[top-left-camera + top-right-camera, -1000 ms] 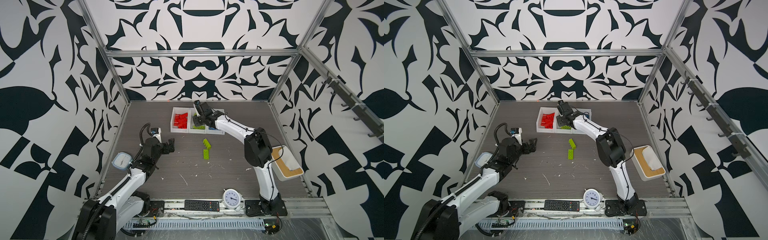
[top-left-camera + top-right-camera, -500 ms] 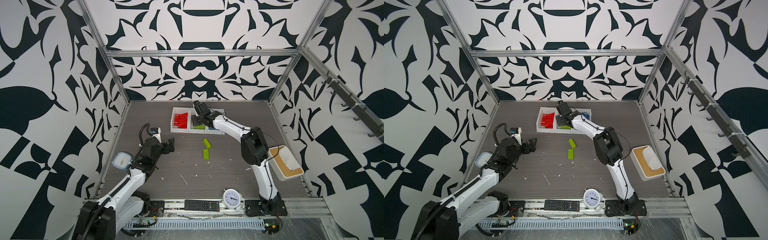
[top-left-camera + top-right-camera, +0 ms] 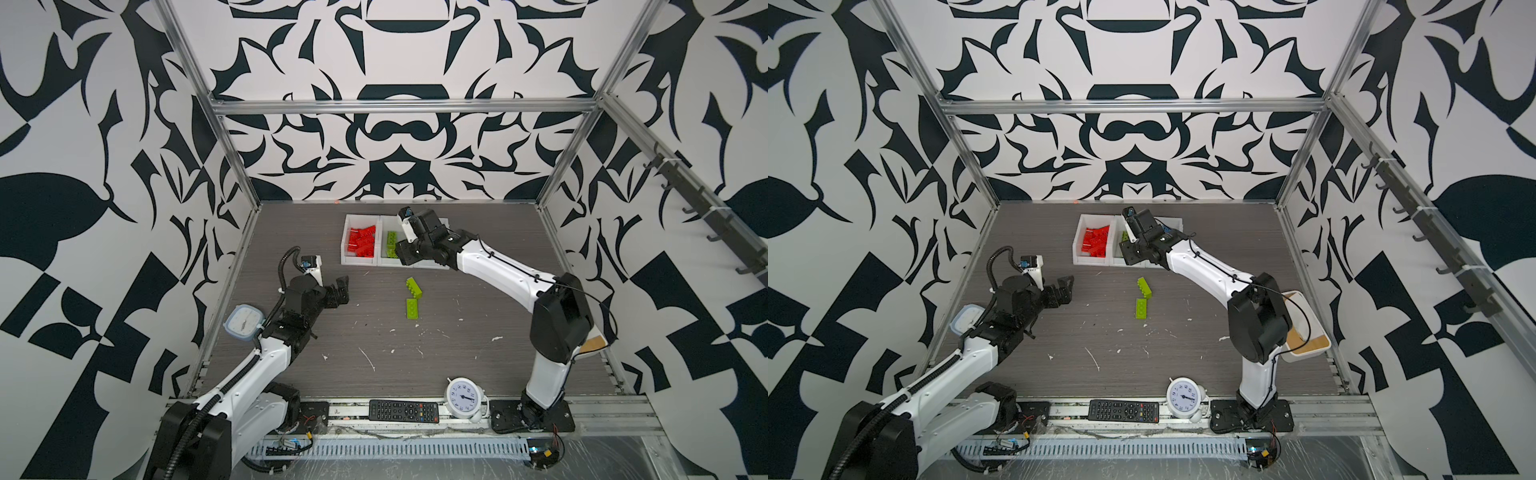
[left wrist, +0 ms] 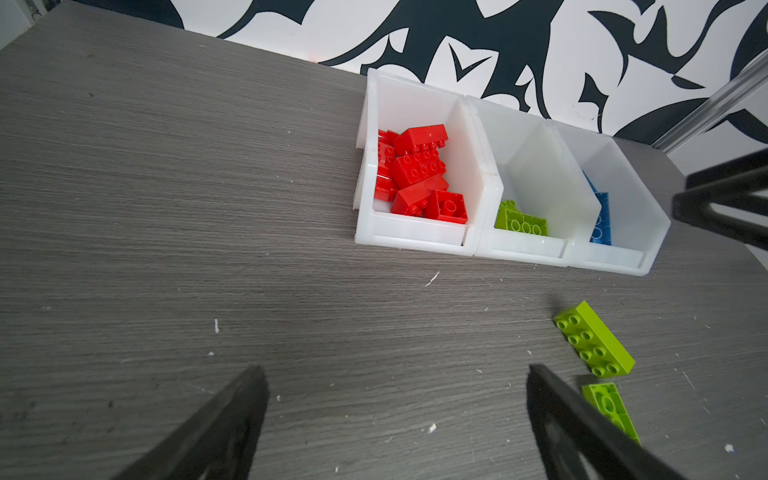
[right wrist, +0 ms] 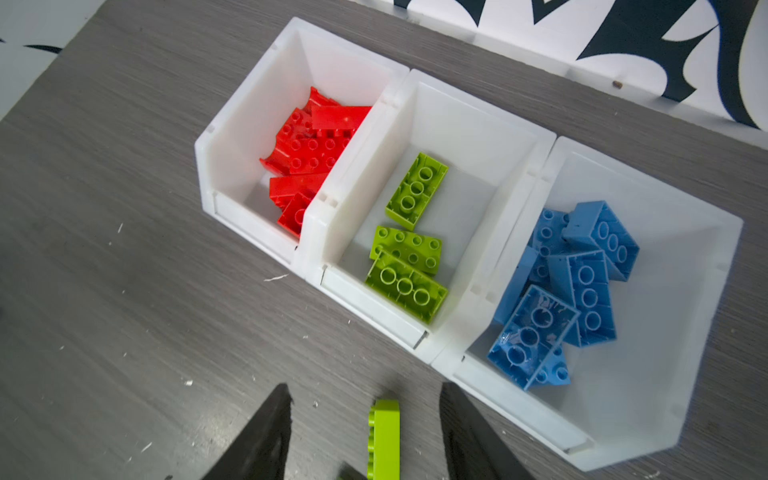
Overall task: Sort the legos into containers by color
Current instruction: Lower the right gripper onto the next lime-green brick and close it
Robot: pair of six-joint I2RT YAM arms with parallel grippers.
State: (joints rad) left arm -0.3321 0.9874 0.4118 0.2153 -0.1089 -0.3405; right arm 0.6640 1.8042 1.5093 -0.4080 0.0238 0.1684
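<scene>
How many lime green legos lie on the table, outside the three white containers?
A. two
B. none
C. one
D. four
A: in both top views, two lime green legos lie on the table, just in front of the containers.

Left claw (image 4: 395, 370) wide, right claw (image 5: 365, 386) parted

Bright, even light; shadows soft and faint; top views bend at edges; jaws blurred in wrist views.
</scene>
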